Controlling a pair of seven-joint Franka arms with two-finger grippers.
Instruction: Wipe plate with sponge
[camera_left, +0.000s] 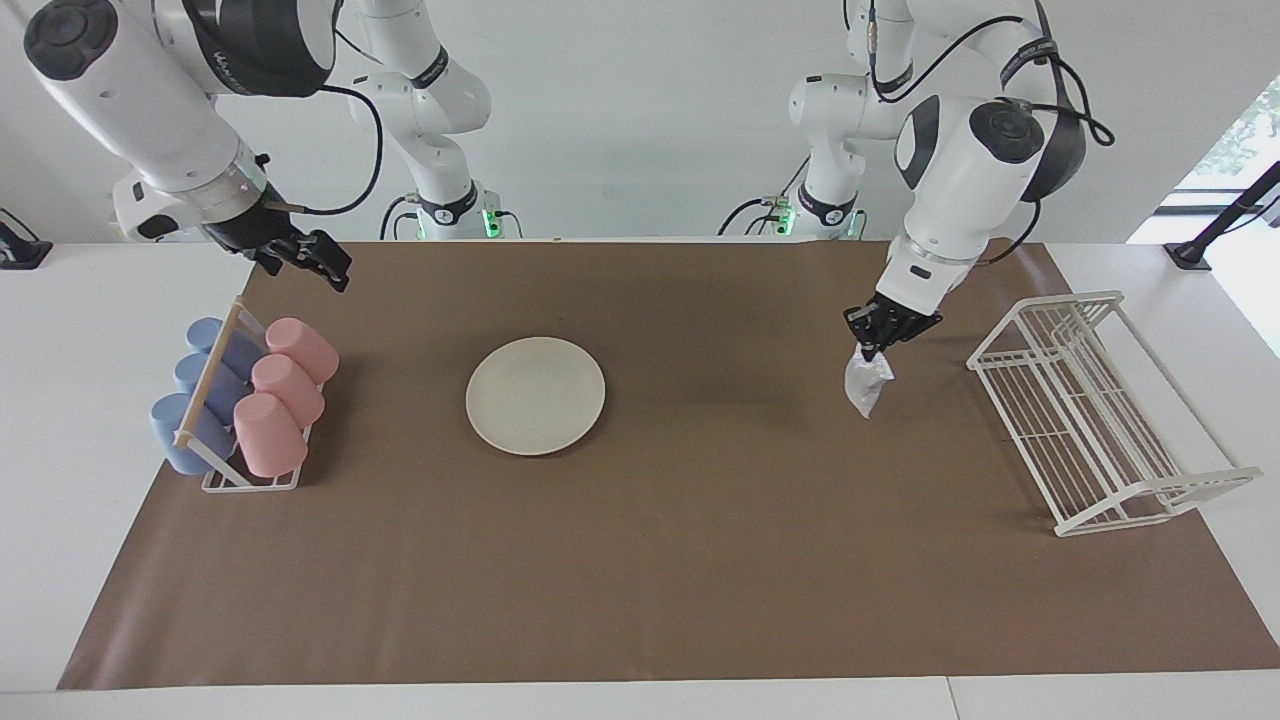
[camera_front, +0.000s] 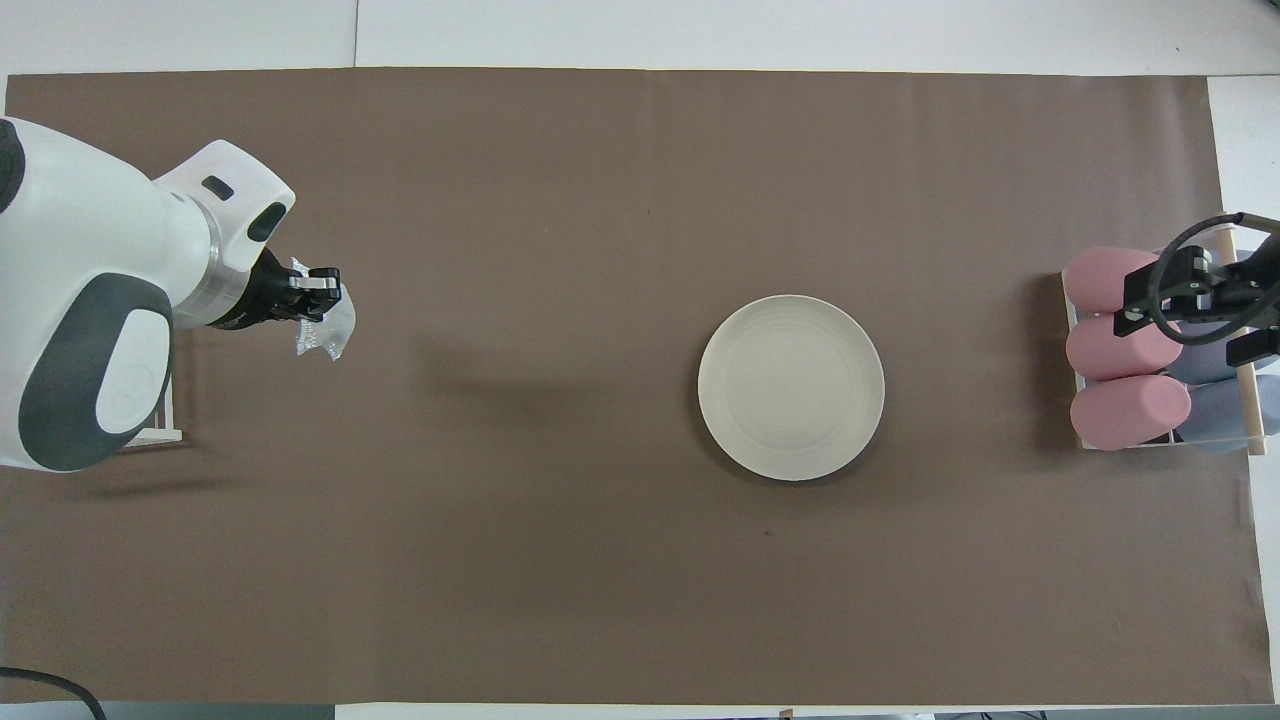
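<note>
The cream-white plate (camera_left: 535, 395) lies flat on the brown mat, mid-table toward the right arm's end; it also shows in the overhead view (camera_front: 790, 387). My left gripper (camera_left: 872, 340) is shut on the silvery mesh sponge (camera_left: 865, 385), which hangs down from it over the mat between the plate and the wire rack. In the overhead view the left gripper (camera_front: 322, 288) and the sponge (camera_front: 328, 328) are well apart from the plate. My right gripper (camera_left: 325, 265) is raised over the cup rack, also seen in the overhead view (camera_front: 1190, 305).
A rack of pink and blue cups (camera_left: 250, 400) stands at the right arm's end of the mat (camera_front: 1125, 350). A white wire dish rack (camera_left: 1090, 410) stands at the left arm's end, mostly hidden under the left arm in the overhead view.
</note>
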